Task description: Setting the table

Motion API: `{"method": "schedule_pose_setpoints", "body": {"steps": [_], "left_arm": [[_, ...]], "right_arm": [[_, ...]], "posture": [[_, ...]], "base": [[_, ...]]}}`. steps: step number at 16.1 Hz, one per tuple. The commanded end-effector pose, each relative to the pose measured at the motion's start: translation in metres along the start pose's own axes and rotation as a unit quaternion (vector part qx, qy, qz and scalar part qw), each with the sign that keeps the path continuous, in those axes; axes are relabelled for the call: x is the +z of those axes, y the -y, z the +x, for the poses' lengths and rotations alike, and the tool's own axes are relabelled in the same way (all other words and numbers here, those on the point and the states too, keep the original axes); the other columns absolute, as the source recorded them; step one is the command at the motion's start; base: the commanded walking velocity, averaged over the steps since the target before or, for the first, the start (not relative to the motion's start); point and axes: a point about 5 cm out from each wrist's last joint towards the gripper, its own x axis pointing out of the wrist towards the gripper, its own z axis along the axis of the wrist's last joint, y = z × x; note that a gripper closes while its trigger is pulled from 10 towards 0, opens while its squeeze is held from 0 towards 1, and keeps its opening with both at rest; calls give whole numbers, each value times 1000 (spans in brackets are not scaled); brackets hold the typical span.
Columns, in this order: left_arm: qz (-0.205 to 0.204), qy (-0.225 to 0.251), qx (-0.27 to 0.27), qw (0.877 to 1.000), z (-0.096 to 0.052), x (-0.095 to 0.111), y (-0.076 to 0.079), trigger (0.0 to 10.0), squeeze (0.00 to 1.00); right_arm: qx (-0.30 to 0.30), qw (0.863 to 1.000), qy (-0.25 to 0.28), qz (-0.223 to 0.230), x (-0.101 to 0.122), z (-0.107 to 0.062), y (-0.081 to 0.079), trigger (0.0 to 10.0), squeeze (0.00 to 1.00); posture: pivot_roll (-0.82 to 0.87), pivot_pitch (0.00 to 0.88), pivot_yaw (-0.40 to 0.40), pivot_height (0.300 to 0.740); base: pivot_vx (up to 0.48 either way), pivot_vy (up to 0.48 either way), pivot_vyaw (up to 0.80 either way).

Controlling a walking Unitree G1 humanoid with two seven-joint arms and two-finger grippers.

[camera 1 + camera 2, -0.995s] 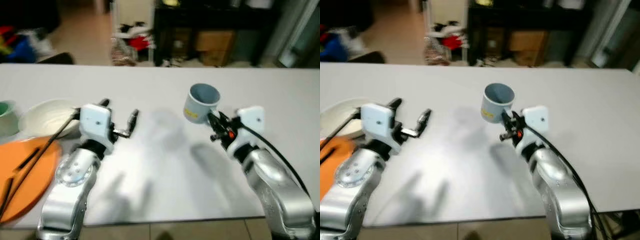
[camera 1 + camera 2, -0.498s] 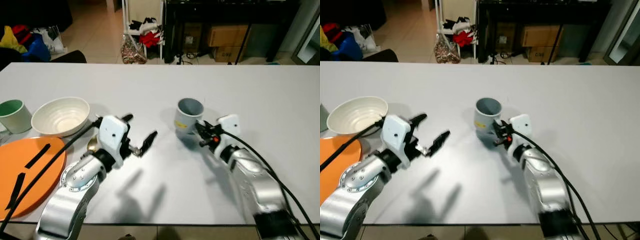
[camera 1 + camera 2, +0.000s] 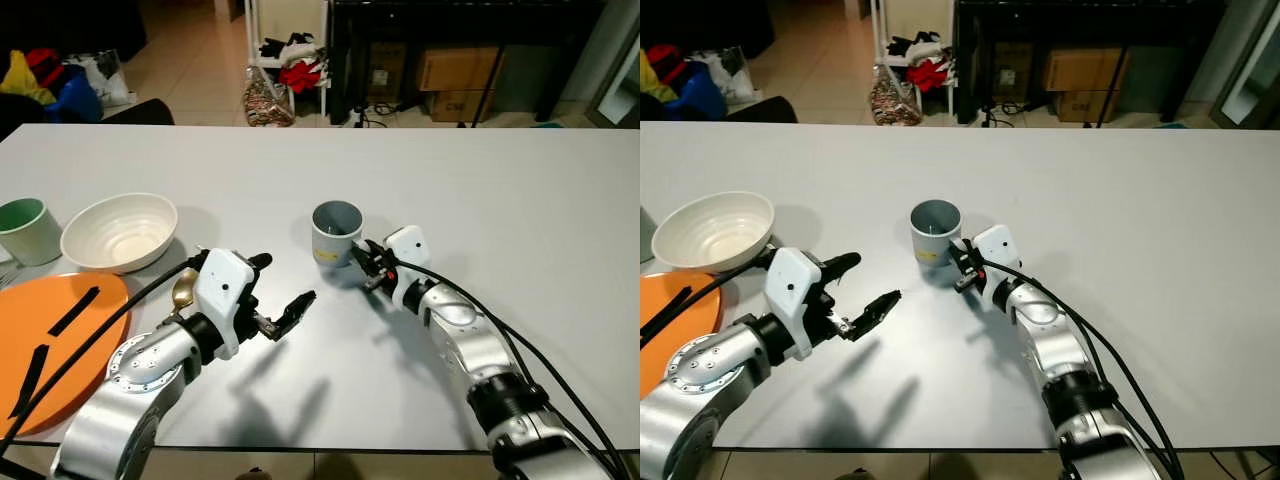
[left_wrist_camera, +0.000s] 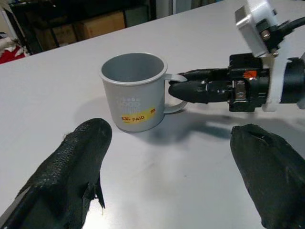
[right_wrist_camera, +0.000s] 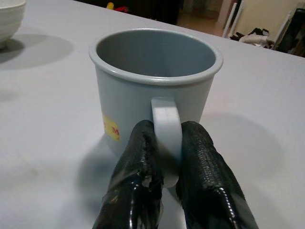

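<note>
Head stereo looks down at the table [image 3: 520,180]; both wrist cameras closely face the mug [image 4: 135,90]

Beyond the desk [image 3: 560,200]: cardboard boxes [image 3: 455,70] under a dark shelf, plus a clothes pile [image 3: 290,48] on the floor. Colourful bags [image 3: 50,75] at far left.

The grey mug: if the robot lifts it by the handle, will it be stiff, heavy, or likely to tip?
The mug looks rigid and empty, so probably light. The right gripper pinches only its handle, so it may swing or tilt when lifted.
</note>
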Motion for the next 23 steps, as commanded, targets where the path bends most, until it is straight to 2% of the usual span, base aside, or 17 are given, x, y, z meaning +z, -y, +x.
{"method": "schedule_pose_setpoints", "body": {"steps": [1, 3, 4, 5, 9, 12, 14, 17, 18, 19, 21, 22, 23], "left_arm": [[3, 2, -3, 1000, -3, 3, 0, 10000, 0], [4, 0, -6, 1000, -4, 3, 2, 10000, 0], [4, 0, -6, 1000, -4, 3, 2, 10000, 0], [5, 0, -4, 1000, -3, 3, 1, 10000, 0], [3, 5, 1, 1000, -2, 4, 1, 10000, 0], [-7, 21, 8, 1000, -3, 7, 4, 10000, 0], [-16, 32, 16, 999, -3, 10, 6, 10000, 0], [-26, 37, 25, 999, -7, 10, 10, 10000, 0], [-29, 35, 32, 998, -11, 8, 12, 10000, 0], [-31, 35, 53, 997, -13, 8, 12, 10000, 0], [-20, 58, 162, 985, -19, 19, -2, 10000, 0], [-21, 66, 196, 978, -18, 25, -8, 10000, 0], [-17, 67, 203, 977, -18, 28, -8, 10000, 0]], "right_arm": [[0, 1000, -8, 1, -4, 3, -1, 10000, 0], [6, 1000, -5, 5, -5, 8, -4, 10000, 0], [9, 1000, -3, 8, -5, 9, -5, 10000, 424], [19, 1000, 3, 18, -4, 10, -6, 10000, 1000], [24, 1000, 11, 11, -6, 6, -3, 10000, 1000], [10, 999, 40, 20, -10, -16, 9, 10000, 1000], [-4, 997, 72, 33, -4, -40, 14, 10000, 1000], [0, 995, 84, 46, 6, -74, 8, 10000, 1000], [-8, 994, 89, 59, 13, -90, 4, 10000, 1000], [-22, 994, 96, 53, 20, -101, 3, 10000, 1000], [-81, 987, 124, 59, 51, -126, -6, 10000, 1000], [-108, 982, 138, 69, 63, -130, -9, 10000, 1000], [-128, 978, 147, 80, 70, -131, -12, 10000, 1000]], "posture": [[164, 0, 34, 740], [167, 0, 32, 740], [167, 0, 32, 740], [167, 0, 32, 740], [171, 0, 20, 740], [181, 0, 0, 740], [186, 0, -10, 740], [183, 0, -20, 740], [181, 0, -23, 740], [181, 0, -23, 740], [155, 0, -15, 740], [149, 0, -10, 740], [141, 0, -4, 740]], "base": [[0, 0, 0], [0, 0, 0], [0, 0, 0], [0, 0, 0], [0, 0, 0], [0, 0, 0], [0, 0, 0], [0, 0, 0], [0, 0, 0], [0, 0, 0], [0, 0, 400], [0, 0, 800], [0, 0, 800]]}}
